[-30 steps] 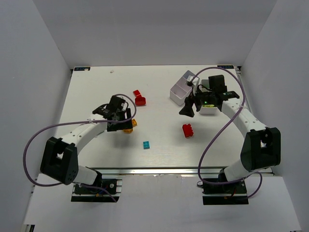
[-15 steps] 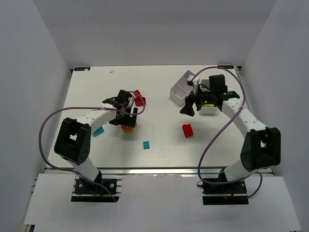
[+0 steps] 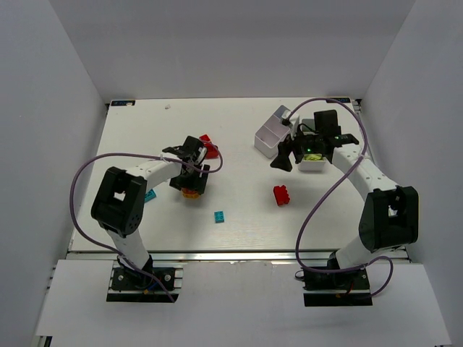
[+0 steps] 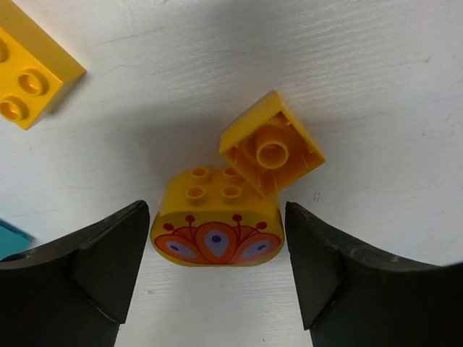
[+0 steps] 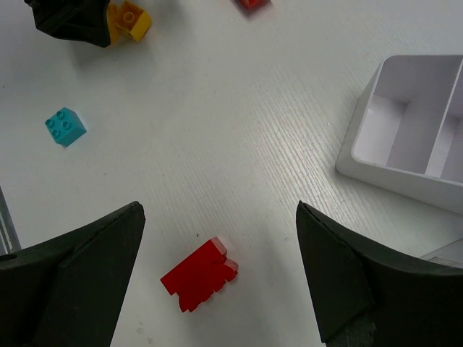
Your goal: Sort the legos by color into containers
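Left gripper spread, straddling patterned yellow brick, no contact. Should close square, clear of tilted yellow brick leaning on it. Right gripper spread, empty.

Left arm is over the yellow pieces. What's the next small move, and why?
Probably lower the left gripper a little and close on the printed yellow brick. Its jaws stand open on either side of that brick, which sits centred between them. Go gently: a second yellow brick, underside showing, rests against its far right corner and may get nudged.
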You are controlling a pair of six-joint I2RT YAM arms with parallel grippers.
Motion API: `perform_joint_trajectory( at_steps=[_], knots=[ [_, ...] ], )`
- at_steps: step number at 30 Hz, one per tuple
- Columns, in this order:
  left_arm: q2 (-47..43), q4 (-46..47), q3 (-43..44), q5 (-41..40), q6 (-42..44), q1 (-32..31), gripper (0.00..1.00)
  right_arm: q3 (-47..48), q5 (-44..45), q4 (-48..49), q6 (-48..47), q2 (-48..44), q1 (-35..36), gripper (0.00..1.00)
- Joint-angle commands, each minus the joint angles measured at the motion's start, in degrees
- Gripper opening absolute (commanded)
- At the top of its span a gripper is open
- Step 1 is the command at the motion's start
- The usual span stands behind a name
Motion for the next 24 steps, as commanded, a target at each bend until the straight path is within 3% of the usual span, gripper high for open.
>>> perform_joint_trajectory(
  at_steps=[1,4,7,10,15,18,21,22,24],
  knots=[
    [0.32,1.37,1.15,0.90,-0.17,-0.41,0.84,2.68,-0.26,0.92,-0.56,0.09,-0.45,0.89],
    [0.15,1.98,0.88,-0.24,-0.88,-0.41,0.78,2.68,-0.26,0.92,-0.65,0.00,-0.63,0.89],
    [-0.46,1.46,1.41,-0.77,-1.49,-0.41,0.63,2.77,-0.26,0.58,-1.00,-0.09,-0.89,0.89],
    [-4.40,1.37,1.06,-0.07,-2.28,-0.67,0.41,2.77,-0.17,0.31,-1.26,-0.88,-1.07,0.89],
    [-14.51,4.08,0.97,4.66,-3.95,-1.64,0.30,2.68,0.17,0.22,-0.74,-3.77,-2.64,0.89],
    [-18.82,11.00,1.76,11.70,-5.36,-2.16,0.28,0.40,2.46,6.88,2.94,-7.64,-6.06,0.82],
    [-16.04,17.68,5.00,15.31,-6.50,-3.04,0.28,-0.83,3.51,13.83,7.87,-10.37,-10.27,0.47],
    [-14.46,19.28,8.14,16.18,-6.59,-3.22,0.27,-0.83,3.60,14.98,10.05,-10.72,-11.25,0.20],
    [-10.59,23.75,11.85,18.74,-6.24,-4.44,0.25,-0.84,3.43,17.62,11.91,-11.34,-14.40,0.05]
  ],
)
